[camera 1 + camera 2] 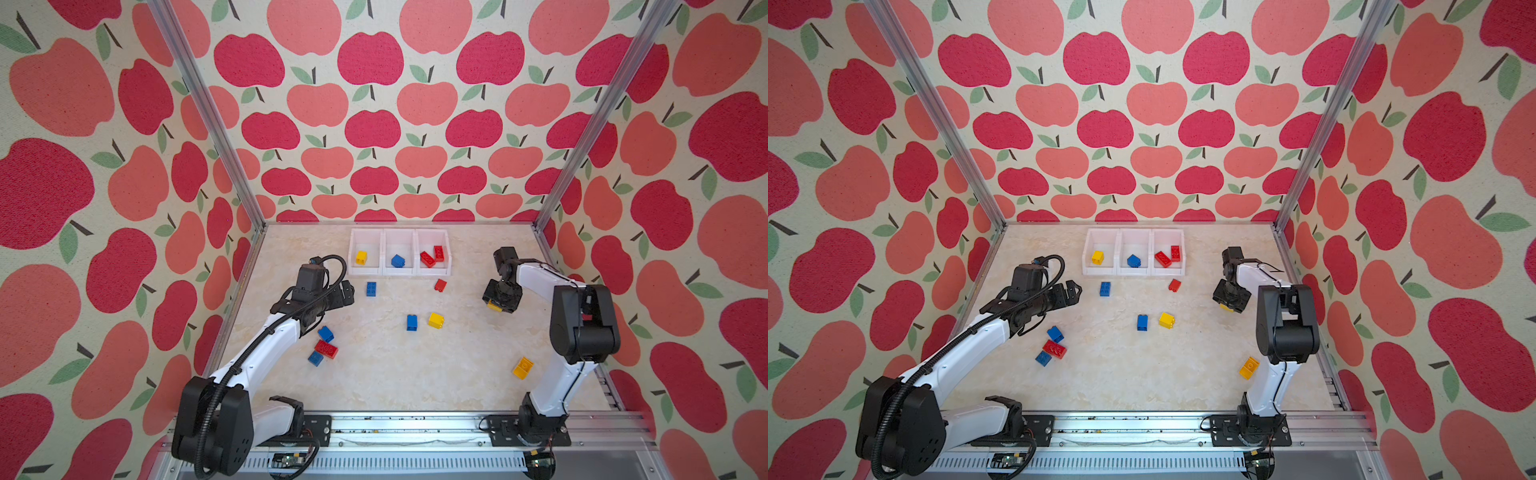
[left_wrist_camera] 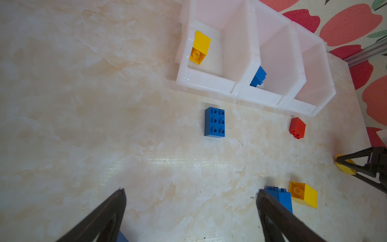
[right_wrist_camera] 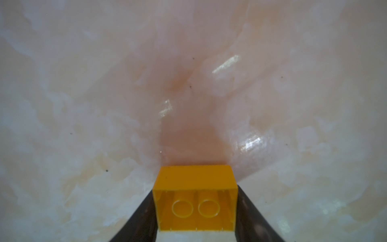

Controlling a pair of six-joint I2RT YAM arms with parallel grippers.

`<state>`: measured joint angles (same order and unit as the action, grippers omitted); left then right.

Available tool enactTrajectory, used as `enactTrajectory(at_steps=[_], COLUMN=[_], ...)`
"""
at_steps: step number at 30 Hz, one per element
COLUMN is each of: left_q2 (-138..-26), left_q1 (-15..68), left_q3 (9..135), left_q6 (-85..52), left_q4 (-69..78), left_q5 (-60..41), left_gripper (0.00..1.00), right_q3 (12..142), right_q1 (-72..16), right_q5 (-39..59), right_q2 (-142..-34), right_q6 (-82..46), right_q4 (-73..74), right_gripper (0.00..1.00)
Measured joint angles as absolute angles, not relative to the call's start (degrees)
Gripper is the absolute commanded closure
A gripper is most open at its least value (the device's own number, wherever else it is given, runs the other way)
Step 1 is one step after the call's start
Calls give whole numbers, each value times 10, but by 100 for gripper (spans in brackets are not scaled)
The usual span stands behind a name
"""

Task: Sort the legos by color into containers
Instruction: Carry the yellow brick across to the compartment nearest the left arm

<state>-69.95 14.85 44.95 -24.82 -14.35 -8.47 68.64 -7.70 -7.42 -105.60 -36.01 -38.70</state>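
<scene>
My feeds are bright and evenly lit, both top views bowing at their edges, small glare streaks shining on the marble tabletop [image 3: 225,65], a pinkish cast behind the yellow brick [image 3: 194,188], and close fingers [image 3: 138,220] blurred in both wrist views.

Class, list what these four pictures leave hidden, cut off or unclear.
- Top views: the right gripper covers most of its yellow brick.
- Left wrist view: the farthest bin's wall hides its contents.
- Left wrist view: picture edge cuts off a blue piece.
- Right wrist view: too close to tell whether that brick is lifted.
</scene>
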Motion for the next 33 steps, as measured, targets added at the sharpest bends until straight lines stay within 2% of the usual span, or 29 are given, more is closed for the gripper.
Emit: enactTrajectory(at_steps=[11,17,25,33], left_q2=[-698,-698,-686,-671], left_q1=[149,149,148,146], left_q3=[449,449,441,435], left_q6=[-248,-250,-257,-261], left_q4=[-143,-143,-143,-143], left_q5=[-85,-85,-85,-85], left_gripper=[1,1,1,1], right_q3=[686,706,810,954], right_q1=[-89,-165,-276,-356], right_q5=[-74,-92,-112,-113], right_q2=[-1048,-1011,-1009,-1075], right_q6=[-356,-346,-333,-312], right_q4=[-386,-409,-435,-444], right_gripper=[54,54,54,54])
